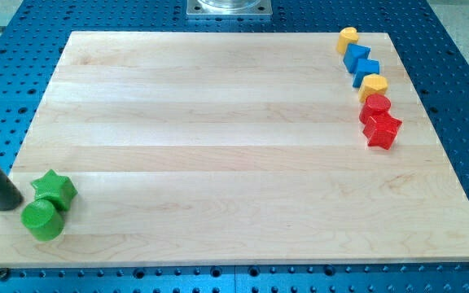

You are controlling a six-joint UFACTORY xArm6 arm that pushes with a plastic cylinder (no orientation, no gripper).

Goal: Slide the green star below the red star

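1. camera view — down at the board's bottom-left corner, my tip sits just off the left side of the green star, very near it; whether it is touching i cannot tell. i carry no pincer, only the dark rod, so nothing opens, closes or clamps.
2. the green star lies just to the view's right of my tip and slightly toward the view's top. a green cylinder sits against the star's lower-left side, just right of and below my tip.
3. the red star is far off near the board's right edge, well apart from the green star, at the bottom end of a line of blocks running from the top-right corner: yellow heart, two blue blocks, a yellow block, a red block touching the red star.
4. my judgement: the push must go almost straight toward the right edge, ending under the red star. from here i would likely catch the cylinder too.
5. no containers are on the board.
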